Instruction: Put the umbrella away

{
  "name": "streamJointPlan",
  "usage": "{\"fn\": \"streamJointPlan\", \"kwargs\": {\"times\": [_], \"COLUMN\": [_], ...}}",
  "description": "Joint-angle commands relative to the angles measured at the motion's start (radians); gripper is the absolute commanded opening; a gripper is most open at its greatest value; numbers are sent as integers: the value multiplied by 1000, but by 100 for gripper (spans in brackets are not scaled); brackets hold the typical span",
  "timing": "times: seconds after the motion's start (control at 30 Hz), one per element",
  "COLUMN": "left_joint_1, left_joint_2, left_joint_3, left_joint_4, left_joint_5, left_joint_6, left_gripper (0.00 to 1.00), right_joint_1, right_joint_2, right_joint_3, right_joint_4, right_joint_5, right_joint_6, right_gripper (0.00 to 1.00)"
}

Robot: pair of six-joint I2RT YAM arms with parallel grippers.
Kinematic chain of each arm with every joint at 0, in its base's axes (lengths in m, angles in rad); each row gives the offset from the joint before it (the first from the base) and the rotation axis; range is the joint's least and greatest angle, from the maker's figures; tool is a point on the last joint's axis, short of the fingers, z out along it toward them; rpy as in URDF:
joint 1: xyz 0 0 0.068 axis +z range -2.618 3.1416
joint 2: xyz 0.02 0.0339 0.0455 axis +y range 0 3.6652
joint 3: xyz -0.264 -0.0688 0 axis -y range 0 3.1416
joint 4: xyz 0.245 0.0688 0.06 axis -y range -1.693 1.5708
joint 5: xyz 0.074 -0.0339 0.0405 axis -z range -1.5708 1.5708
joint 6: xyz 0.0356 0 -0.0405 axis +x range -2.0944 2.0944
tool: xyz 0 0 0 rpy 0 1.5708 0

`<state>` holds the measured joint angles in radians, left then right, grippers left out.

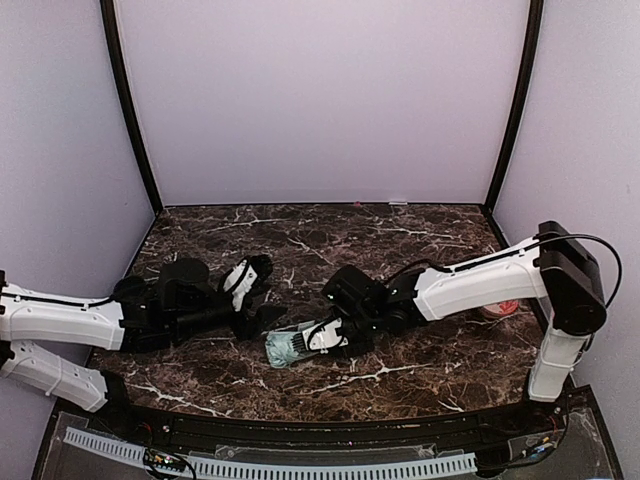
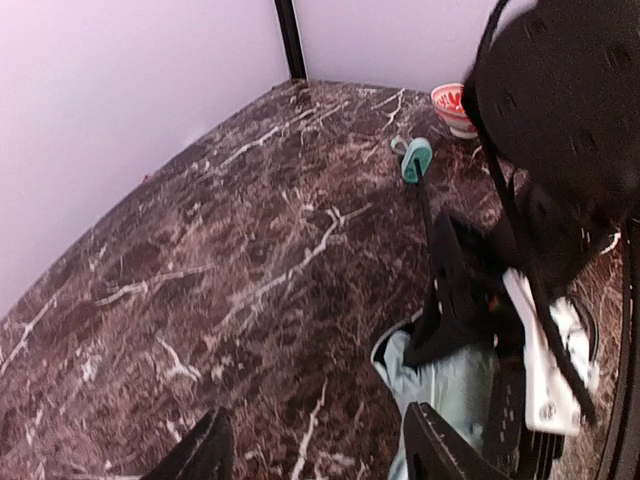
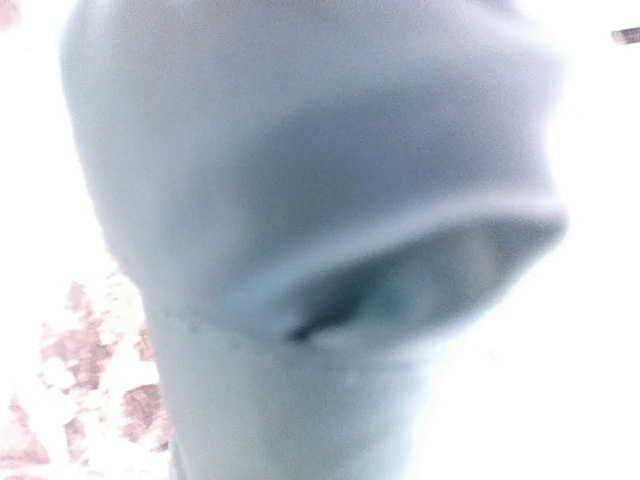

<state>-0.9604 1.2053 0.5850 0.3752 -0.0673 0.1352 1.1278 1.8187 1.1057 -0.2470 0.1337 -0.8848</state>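
While the left gripper [image 2: 315, 428] is raised well over the worktop [image 1: 400, 225] with its fingers partly apart and nothing between them, the right gripper [image 1: 318, 337] is pinched on the pale green cloth of the umbrella [image 1: 283, 347]; the umbrella lies near the middle, toward the near edge; its thin black shaft [image 2: 427, 215] runs to a small green handle [image 2: 416, 158]; a red and white round thing [image 1: 500, 308] sits by the right edge.

Even soft light, top view sharp, right wrist view washed out (white glare), umbrella [image 3: 300, 200] blurred up close
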Motion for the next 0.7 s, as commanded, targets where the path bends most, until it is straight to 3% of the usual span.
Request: {"fn": "streamJointPlan", "kwargs": {"times": [0.0, 0.13, 0.27, 0.4, 0.57, 0.67], "left_joint_1": [-1, -4, -24, -73, -111, -119], "left_joint_2": [-154, -215, -231, -163, -11, 57], "left_joint_3": [-114, -161, -166, -109, -13, -10], "left_joint_4": [28, -5, -95, -195, -298, -278], "left_joint_5": [19, 129, 205, 254, 329, 321], "left_joint_6": [-45, 82, 229, 324, 360, 364], "left_gripper": [59, 46, 44, 50, 57, 59], "right_joint_1": [-28, -52, -92, -138, -201, -218], "right_joint_2": [0, 44, 120, 213, 363, 416], "right_joint_3": [40, 101, 182, 299, 455, 504], "right_joint_4": [-270, -366, -459, -559, -704, -731], "right_joint_5": [-208, -333, -505, -660, -806, -827], "right_joint_6": [215, 253, 274, 260, 270, 279], "right_gripper": [0, 0, 0, 1, 14, 20]}}
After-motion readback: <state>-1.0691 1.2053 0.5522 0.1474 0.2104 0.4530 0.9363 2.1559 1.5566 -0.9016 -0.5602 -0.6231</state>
